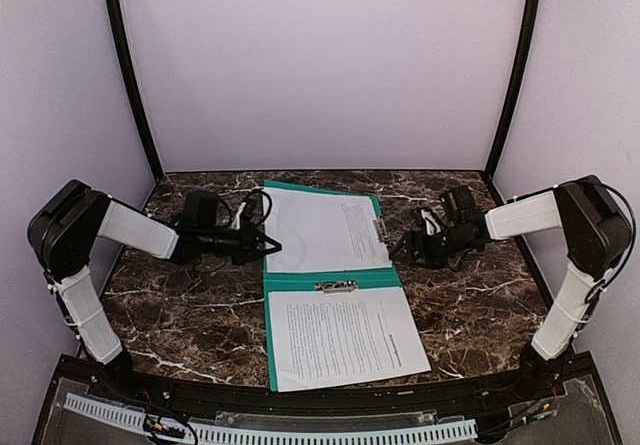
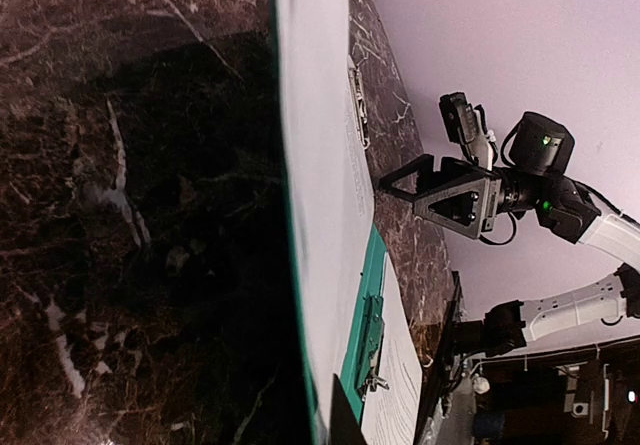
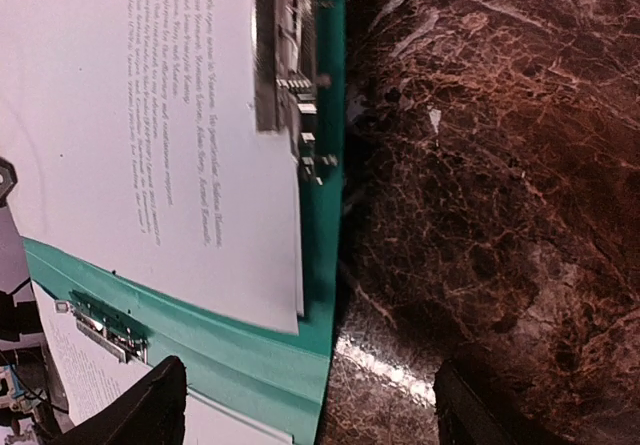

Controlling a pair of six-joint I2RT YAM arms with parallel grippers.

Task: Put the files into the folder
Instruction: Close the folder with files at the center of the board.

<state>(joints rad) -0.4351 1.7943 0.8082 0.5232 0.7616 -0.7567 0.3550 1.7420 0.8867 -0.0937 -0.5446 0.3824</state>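
Note:
The green folder (image 1: pixel 300 281) lies open on the marble table (image 1: pixel 180 315). One white sheet (image 1: pixel 325 230) lies on its far half under a metal clip (image 1: pixel 380 230). The second sheet (image 1: pixel 340 335) lies on the near half below the centre clip (image 1: pixel 337 286). My left gripper (image 1: pixel 272 247) is at the far half's left edge and looks shut on the folder edge. In the left wrist view one dark fingertip (image 2: pixel 345 425) shows against the sheet (image 2: pixel 310 165), and the other is hidden. My right gripper (image 3: pixel 310 410) is open, low over the folder's right edge (image 3: pixel 320 255).
Pale booth walls (image 1: pixel 320 65) close in the table on three sides. A black rail (image 1: pixel 300 400) runs along the near edge. Bare marble (image 3: pixel 500 165) lies right of the folder, and more on the left (image 2: pixel 120 215).

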